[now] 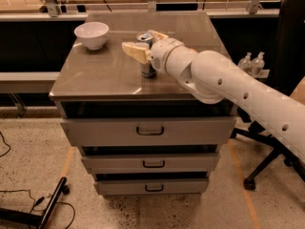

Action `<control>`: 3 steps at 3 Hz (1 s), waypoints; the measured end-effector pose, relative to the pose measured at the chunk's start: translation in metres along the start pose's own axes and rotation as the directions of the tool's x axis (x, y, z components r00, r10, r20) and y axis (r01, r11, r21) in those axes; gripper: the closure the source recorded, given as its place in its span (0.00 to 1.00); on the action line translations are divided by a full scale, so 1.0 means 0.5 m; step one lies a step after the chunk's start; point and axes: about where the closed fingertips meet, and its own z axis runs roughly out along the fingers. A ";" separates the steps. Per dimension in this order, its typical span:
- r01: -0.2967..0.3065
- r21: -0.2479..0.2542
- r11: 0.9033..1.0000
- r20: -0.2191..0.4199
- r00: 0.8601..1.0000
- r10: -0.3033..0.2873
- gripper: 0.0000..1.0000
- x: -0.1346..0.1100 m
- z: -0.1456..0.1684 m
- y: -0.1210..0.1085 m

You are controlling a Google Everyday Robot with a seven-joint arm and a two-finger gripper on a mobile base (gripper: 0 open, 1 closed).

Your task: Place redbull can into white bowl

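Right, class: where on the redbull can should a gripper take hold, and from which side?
Best grip the redbull can on its straight side wall, upper half, coming level from the picture's right, where the gripper is at its top. It stands upright and slim.

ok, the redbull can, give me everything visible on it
The redbull can is slim, metal, blue and silver, with a silvery top rim. It stands upright on the cabinet top, to the right of the white bowl and apart from it. The gripper sits at its upper half and hides its middle; contact can't be judged.
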 end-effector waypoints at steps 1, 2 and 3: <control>-0.001 -0.004 1.000 0.001 1.000 0.001 0.63 0.000 0.003 0.004; -0.001 -0.007 1.000 0.001 1.000 0.001 0.86 -0.001 0.005 0.008; -0.001 -0.009 1.000 0.002 1.000 0.001 1.00 -0.002 0.007 0.011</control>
